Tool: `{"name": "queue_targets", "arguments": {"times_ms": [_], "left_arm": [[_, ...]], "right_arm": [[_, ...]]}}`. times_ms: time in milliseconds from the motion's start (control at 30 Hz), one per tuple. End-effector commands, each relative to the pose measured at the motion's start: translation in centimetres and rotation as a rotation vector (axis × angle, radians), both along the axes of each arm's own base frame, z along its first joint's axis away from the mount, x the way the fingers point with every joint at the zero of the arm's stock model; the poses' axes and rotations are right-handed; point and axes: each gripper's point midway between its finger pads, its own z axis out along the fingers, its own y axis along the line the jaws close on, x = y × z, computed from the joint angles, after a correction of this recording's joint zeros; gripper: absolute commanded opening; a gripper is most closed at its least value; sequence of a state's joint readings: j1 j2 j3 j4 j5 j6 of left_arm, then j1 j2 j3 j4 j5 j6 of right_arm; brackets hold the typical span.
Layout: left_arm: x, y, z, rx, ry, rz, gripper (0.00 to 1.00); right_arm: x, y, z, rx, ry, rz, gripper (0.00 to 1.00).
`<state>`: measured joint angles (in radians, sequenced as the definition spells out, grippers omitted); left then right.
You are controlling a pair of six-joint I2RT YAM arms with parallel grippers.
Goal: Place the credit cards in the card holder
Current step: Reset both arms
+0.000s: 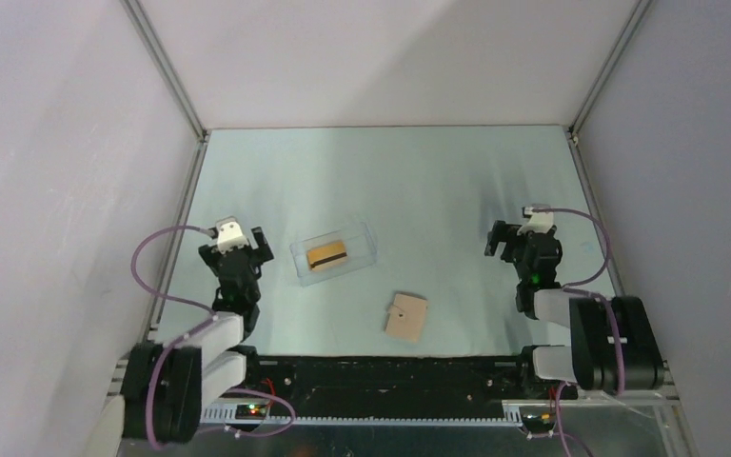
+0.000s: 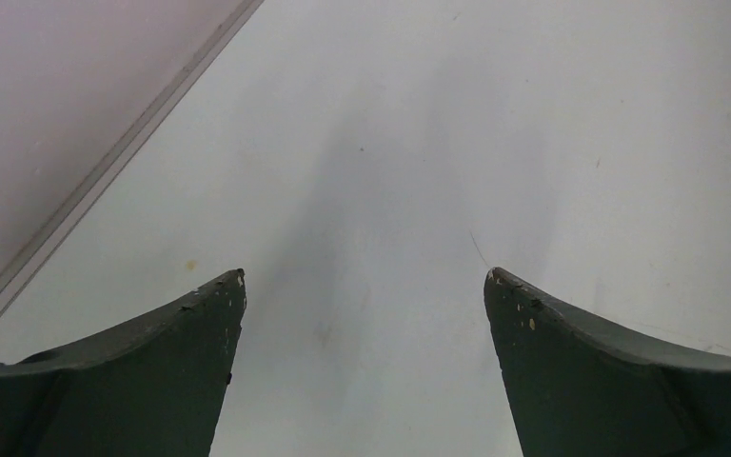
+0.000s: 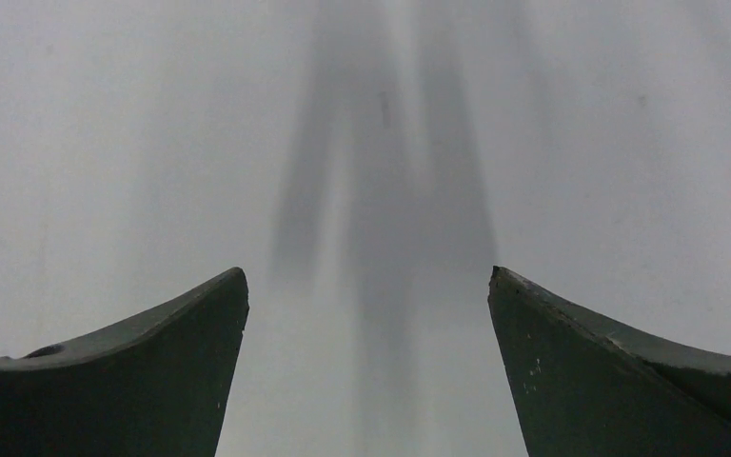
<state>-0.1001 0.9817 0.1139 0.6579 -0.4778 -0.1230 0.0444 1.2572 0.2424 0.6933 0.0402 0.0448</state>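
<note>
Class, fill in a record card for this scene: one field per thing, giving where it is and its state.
credit cards: orange, black stripe, inside the clear box; count unclear
card holder: tan, folded shut, flat on the table, apart from the box
left gripper: open, empty
right gripper: open, empty

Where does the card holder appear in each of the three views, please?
Top external: the card holder lies lower centre, near the front edge.
Left wrist: not in it.
Right wrist: not in it.
Shared landmark: the pale table, seen in all three.
</note>
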Motion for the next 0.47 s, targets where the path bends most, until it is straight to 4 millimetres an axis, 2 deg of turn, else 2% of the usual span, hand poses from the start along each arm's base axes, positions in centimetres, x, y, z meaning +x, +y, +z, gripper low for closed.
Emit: {"name": "queue_targets", "arguments": {"times_ms": [0, 100, 167, 200, 333, 433], "left_arm": [[3.2, 1.6, 4.6, 0.063, -0.251, -0.027, 1.00], [2.9, 2.8, 4.1, 0.033, -0.216, 0.040, 1.00], [3.2, 3.3, 4.7, 0.021, -0.233, 0.076, 1.00], [3.5, 3.1, 4.1, 0.036, -0.209, 0.071, 1.00], [4.3, 1.0, 4.2, 0.079, -0.188, -0.019, 1.00], [4.7, 1.0, 4.1, 0.072, -0.172, -0.047, 1.00]], "right_arm": [[2.5, -2.4, 3.2, 0.033, -0.174, -0.063, 0.99], [2.7, -1.7, 3.3, 0.018, -0.172, -0.025, 0.99], [2.8, -1.5, 3.7, 0.016, -0.196, -0.018, 0.99], [2.7, -1.6, 3.4, 0.017, -0.178, -0.024, 0.99], [2.7, -1.6, 3.4, 0.018, -0.180, -0.021, 0.99], [2.7, -1.6, 3.4, 0.019, -0.181, -0.019, 0.99]]}}
